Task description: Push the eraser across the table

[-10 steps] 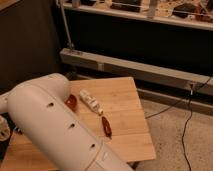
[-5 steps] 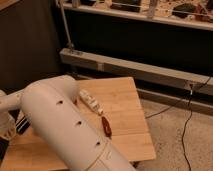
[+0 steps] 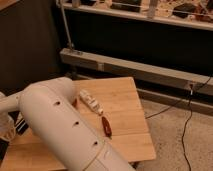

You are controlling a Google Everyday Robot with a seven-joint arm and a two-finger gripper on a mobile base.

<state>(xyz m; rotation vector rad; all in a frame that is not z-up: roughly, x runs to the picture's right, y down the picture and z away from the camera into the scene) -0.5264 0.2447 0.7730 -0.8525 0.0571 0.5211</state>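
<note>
The light-wood table (image 3: 122, 102) fills the middle of the camera view. My white arm (image 3: 60, 125) crosses its left and front part and hides much of the top. The gripper (image 3: 16, 125) shows only as dark and white parts at the far left edge, behind the arm and low over the table's left side. The black eraser with the white stripe shows at the far left edge, near the gripper.
A white elongated object (image 3: 90, 101) lies at the table's middle. A dark red slim object (image 3: 106, 126) lies nearer the front right. A red sliver (image 3: 75, 102) peeks out beside the arm. A black shelf unit (image 3: 140, 45) stands behind, and a cable (image 3: 187, 117) runs over the floor at the right.
My arm has shifted slightly lower. The dark gripper parts at the left edge moved with it. The white and dark red objects have not moved.
</note>
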